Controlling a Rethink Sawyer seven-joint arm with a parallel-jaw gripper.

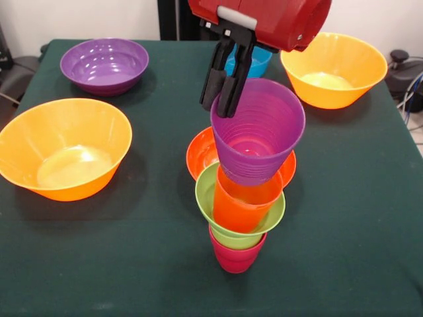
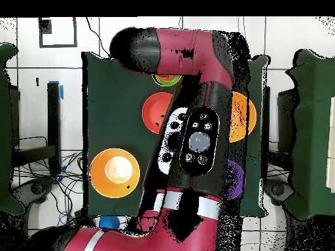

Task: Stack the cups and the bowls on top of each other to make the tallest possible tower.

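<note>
The tower stands near the front of the table: a crimson cup at the bottom, then a lime green bowl, an orange-red cup and a tilted purple cup on top. My gripper comes down from above, its black fingers close together on the purple cup's far left rim. A red-orange bowl lies just behind the tower. In the overhead view the arm hides the gripper; a lime green edge and the red-orange bowl show.
A large orange bowl sits at the left, another at the far right. A purple bowl is at the far left and a small blue bowl behind the gripper. The small lime green bowl is in the tower.
</note>
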